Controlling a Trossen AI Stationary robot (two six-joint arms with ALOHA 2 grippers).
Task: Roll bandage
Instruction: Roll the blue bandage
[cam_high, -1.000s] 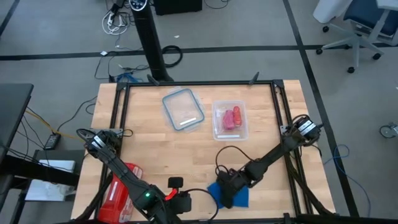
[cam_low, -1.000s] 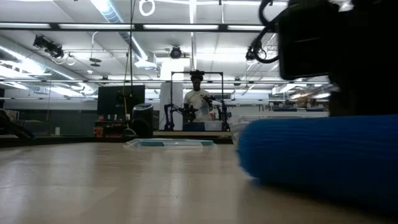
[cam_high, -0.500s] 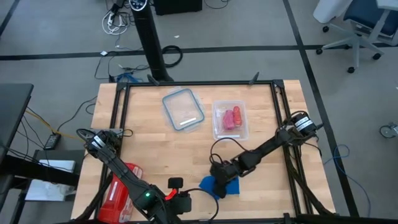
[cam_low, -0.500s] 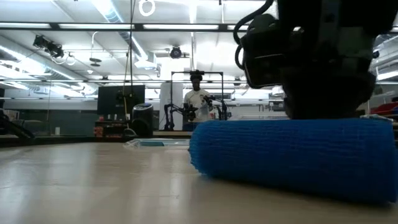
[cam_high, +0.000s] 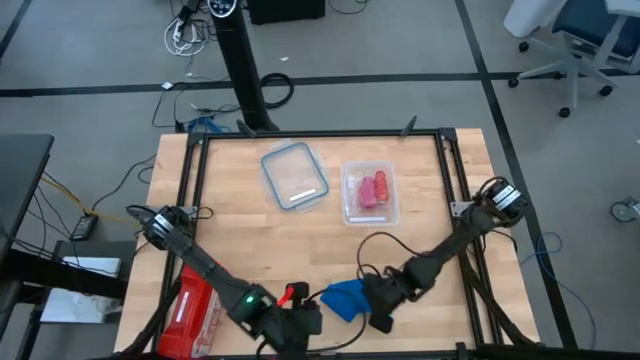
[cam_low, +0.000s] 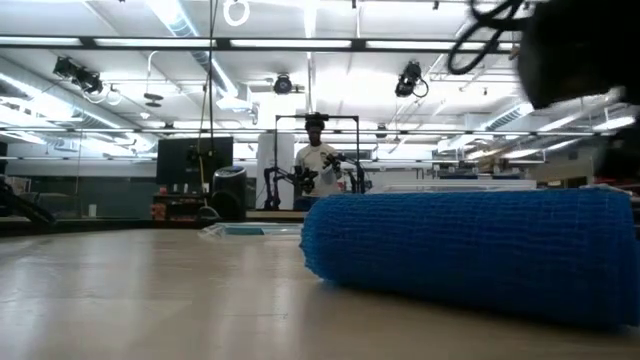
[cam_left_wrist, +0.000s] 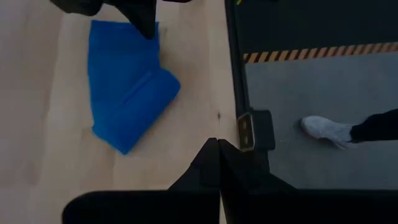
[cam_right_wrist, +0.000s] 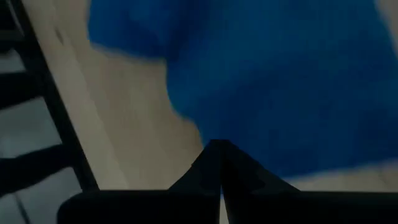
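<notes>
The blue bandage (cam_high: 345, 298) lies on the wooden table near its near edge, partly rolled: a thick roll with a flat tail, as the left wrist view (cam_left_wrist: 124, 87) shows. In the low view it is a wide blue roll (cam_low: 470, 250) resting on the table. My right gripper (cam_high: 380, 303) is shut at the bandage's right end; in the low view (cam_low: 590, 60) it stands above the roll, and its own view (cam_right_wrist: 217, 148) looks down on blue fabric (cam_right_wrist: 280, 81). My left gripper (cam_high: 312, 318) is shut (cam_left_wrist: 217, 149), just left of the bandage, apart from it.
A clear lid (cam_high: 295, 175) and a clear tub with pink-red rolls (cam_high: 370, 190) sit at the far middle. A red wrapped pack (cam_high: 195, 305) lies at the near left. The table's near edge and frame (cam_left_wrist: 235, 74) are close. A person (cam_low: 318, 160) stands far behind.
My right gripper has pushed the bandage toward the table's left edge, so that the flat strip has bunched into a roll, then gone back right. My left gripper has moved right, toward the bandage.
</notes>
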